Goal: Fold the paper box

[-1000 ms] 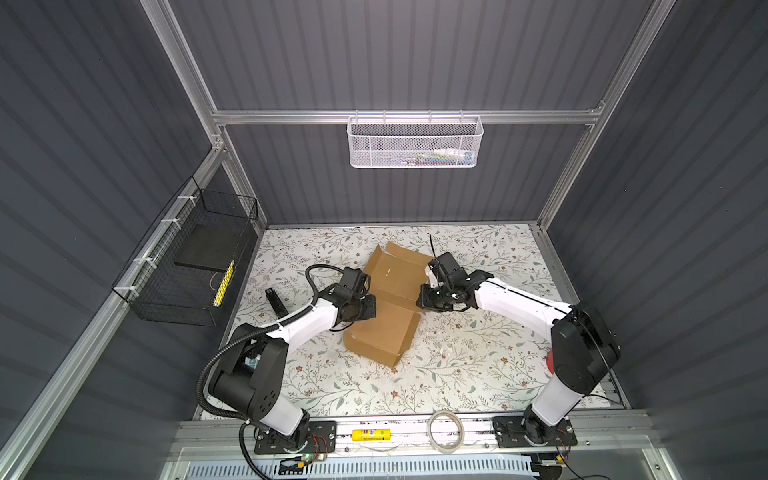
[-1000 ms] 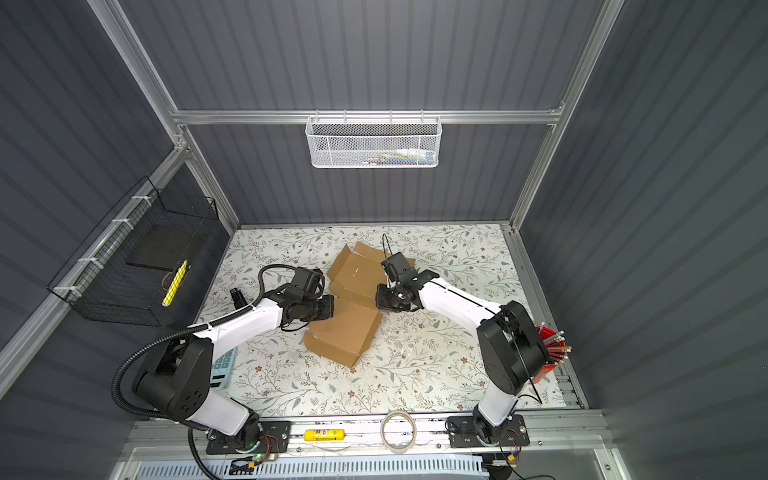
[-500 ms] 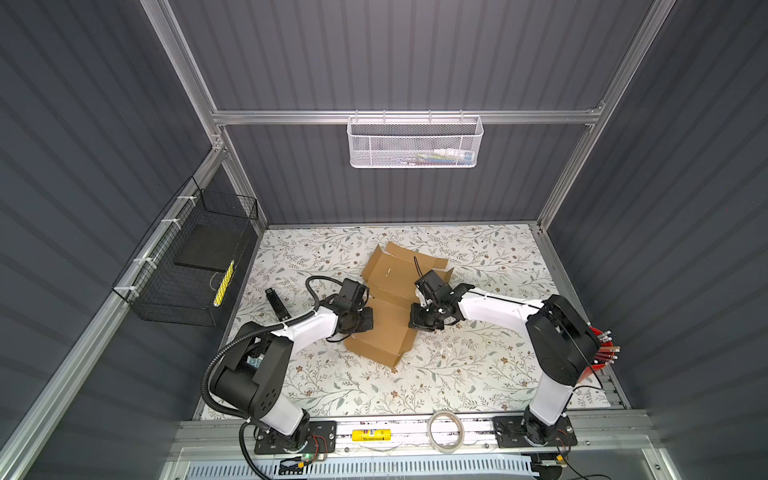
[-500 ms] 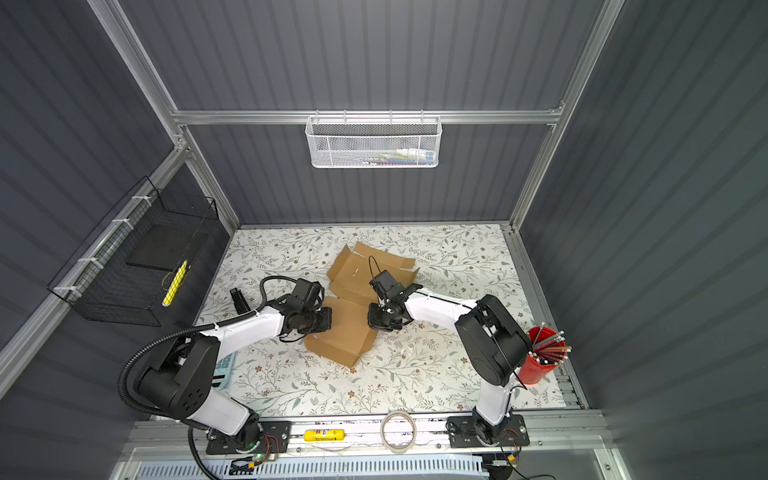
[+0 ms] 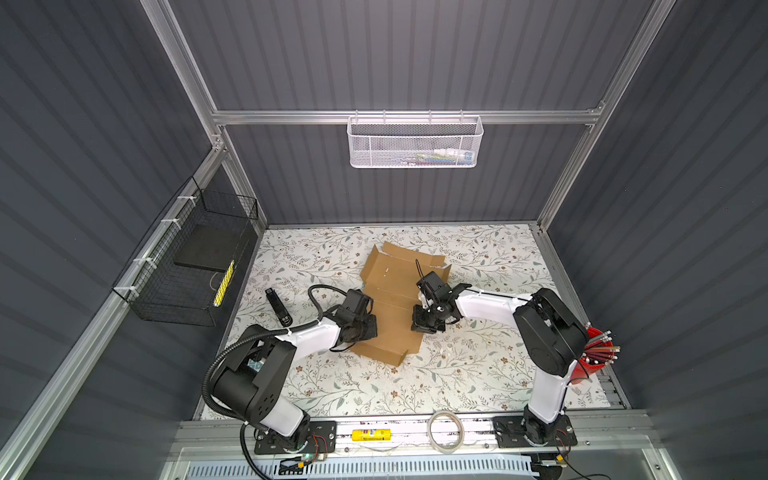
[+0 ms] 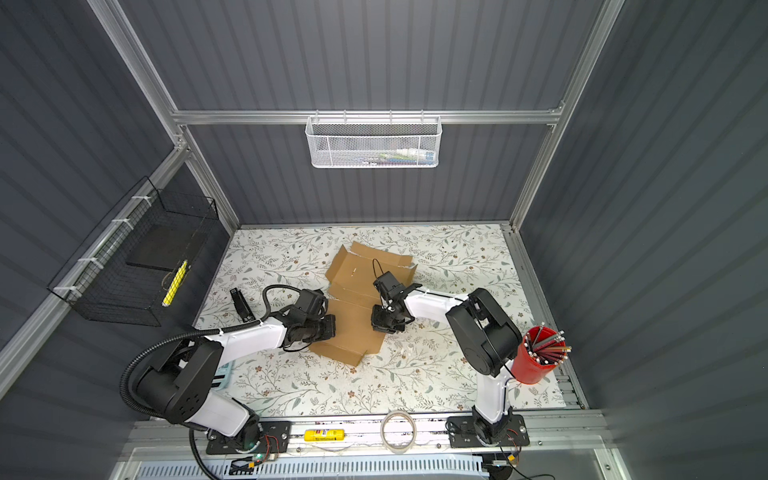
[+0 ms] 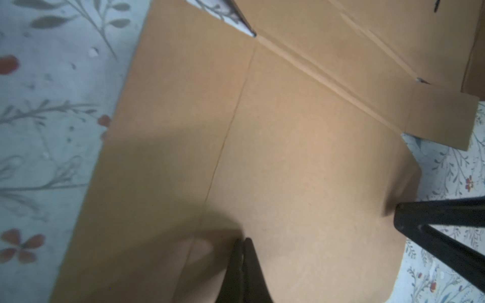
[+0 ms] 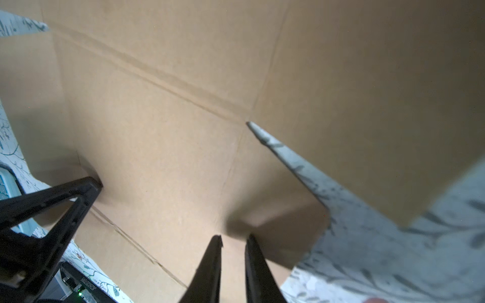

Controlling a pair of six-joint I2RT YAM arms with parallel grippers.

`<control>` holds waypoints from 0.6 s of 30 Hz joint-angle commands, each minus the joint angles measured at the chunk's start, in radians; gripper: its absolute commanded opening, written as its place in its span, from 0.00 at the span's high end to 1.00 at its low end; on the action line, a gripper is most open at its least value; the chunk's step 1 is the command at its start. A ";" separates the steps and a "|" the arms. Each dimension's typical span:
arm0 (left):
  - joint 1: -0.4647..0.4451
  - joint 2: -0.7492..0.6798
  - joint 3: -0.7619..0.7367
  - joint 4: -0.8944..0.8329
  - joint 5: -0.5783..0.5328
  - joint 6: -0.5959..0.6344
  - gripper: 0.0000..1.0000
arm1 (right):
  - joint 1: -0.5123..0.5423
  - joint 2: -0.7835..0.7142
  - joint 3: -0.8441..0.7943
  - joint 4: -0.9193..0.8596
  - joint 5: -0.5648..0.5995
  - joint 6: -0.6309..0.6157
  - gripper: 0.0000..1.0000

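Observation:
The paper box (image 5: 392, 291) (image 6: 353, 291) is a brown cardboard sheet lying mostly flat on the floral table, its far flaps slightly raised. My left gripper (image 5: 370, 328) (image 6: 330, 326) is shut, and its tips (image 7: 242, 241) press on the near panel's left side. My right gripper (image 5: 424, 326) (image 6: 384, 326) stands on the panel's right side. Its fingers sit a narrow gap apart (image 8: 233, 238) with nothing between them. Each wrist view shows the other gripper across the panel: the right gripper (image 7: 399, 217) and the left gripper (image 8: 95, 186).
A black stapler-like tool (image 5: 278, 307) lies left of the box. A red cup of pencils (image 5: 590, 361) stands at the right edge. A tape roll (image 5: 445, 430) and a yellow glue stick (image 5: 372, 435) lie on the front rail. Wire baskets hang on the left wall (image 5: 187, 266) and the back wall (image 5: 415, 141).
Both grippers have moved toward the near side and down onto the near panel. The sheet lies flatter than before. The right arm's elbow swung in toward the middle.

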 commanded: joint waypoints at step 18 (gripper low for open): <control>-0.028 -0.029 0.226 -0.209 -0.156 0.060 0.70 | -0.078 -0.087 0.062 -0.141 0.104 -0.170 0.77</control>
